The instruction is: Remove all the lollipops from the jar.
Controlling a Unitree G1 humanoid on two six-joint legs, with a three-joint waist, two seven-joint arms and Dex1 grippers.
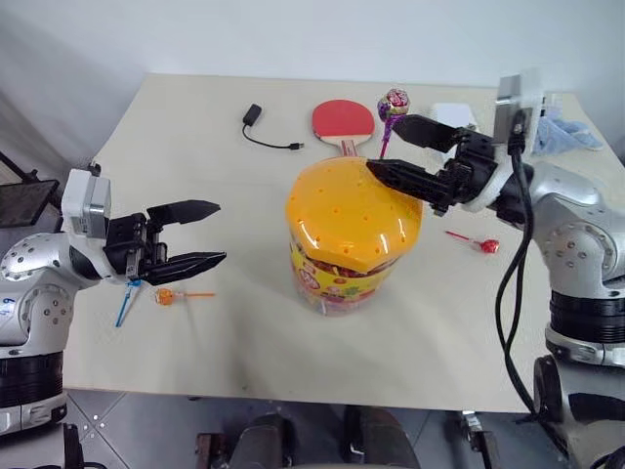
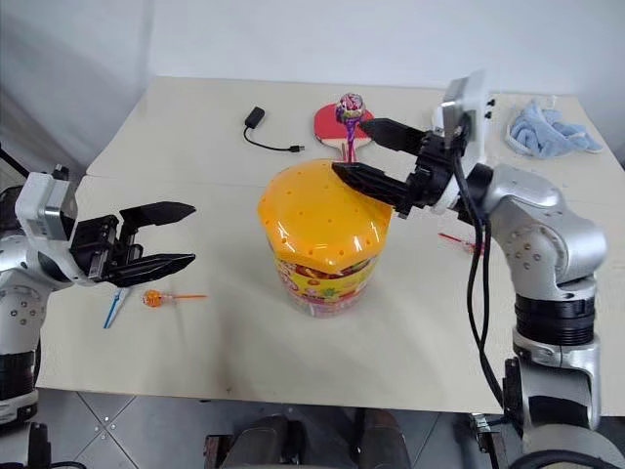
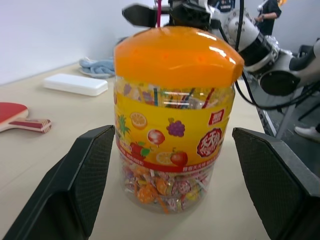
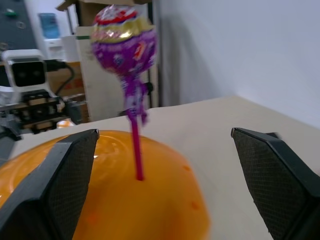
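The jar point(image 1: 342, 256), a clear cylinder with a printed label and a domed orange lid point(image 1: 350, 217), stands in the middle of the table. A purple lollipop point(image 1: 394, 102) stands upright with its stick stuck in a hole of the lid point(image 4: 138, 170). My right gripper point(image 1: 383, 145) is open above the lid's far side, one finger on each side of that stick, not touching it. My left gripper point(image 1: 220, 233) is open to the left of the jar, pointing at it. On the table lie an orange lollipop point(image 1: 164, 296), a blue lollipop point(image 1: 124, 305) and a red lollipop point(image 1: 485, 245).
Behind the jar lie a red table-tennis paddle point(image 1: 343, 120) and a black adapter with its cable point(image 1: 254, 115). A white box point(image 1: 454, 114) and a blue cloth point(image 1: 564, 134) sit at the back right. The table's front edge point(image 1: 293, 396) is close to me.
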